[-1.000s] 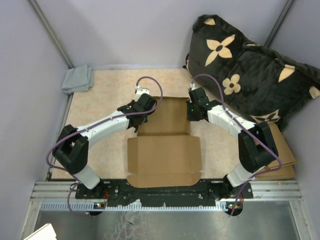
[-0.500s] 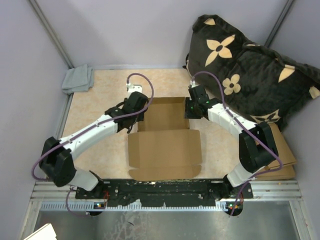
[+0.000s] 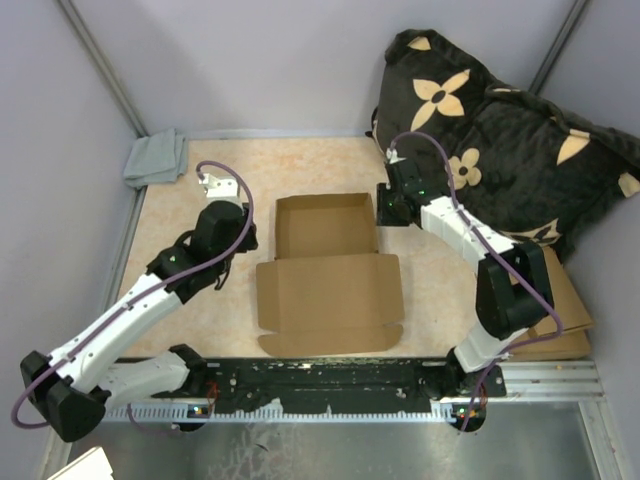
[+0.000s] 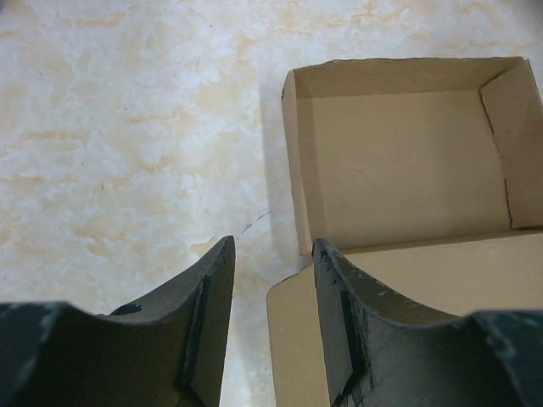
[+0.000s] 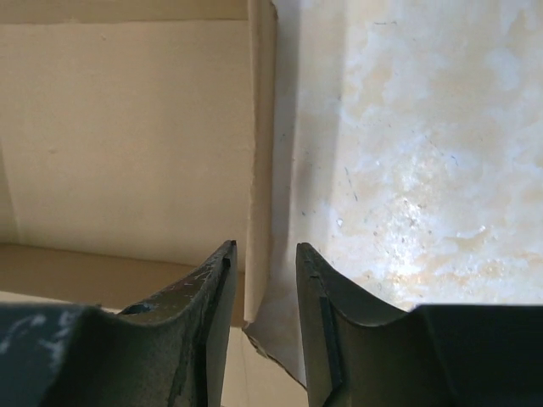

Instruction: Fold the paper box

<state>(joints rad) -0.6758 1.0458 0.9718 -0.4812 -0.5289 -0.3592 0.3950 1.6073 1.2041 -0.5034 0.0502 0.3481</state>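
Note:
The paper box (image 3: 328,268) lies mid-table: its far half is a shallow tray (image 3: 326,226) with walls upright, its near half a flat lid panel (image 3: 330,300). My left gripper (image 3: 243,238) is open and empty, a little to the left of the tray's left wall. In the left wrist view the left gripper (image 4: 273,244) hangs over bare table, with the paper box (image 4: 407,170) to its right. My right gripper (image 3: 384,212) is open at the tray's right wall. In the right wrist view the right gripper (image 5: 265,248) straddles that wall (image 5: 261,153) without pinching it.
A grey cloth (image 3: 157,158) lies at the far left corner. A black flowered pillow (image 3: 490,140) fills the far right. A stack of flat cardboard (image 3: 558,300) sits at the right edge under the right arm. A metal rail (image 3: 330,388) runs along the near edge.
The left arm has pulled back to the left, away from the box's left wall. The right gripper has opened and shifted slightly farther back. The tray's walls now stand up.

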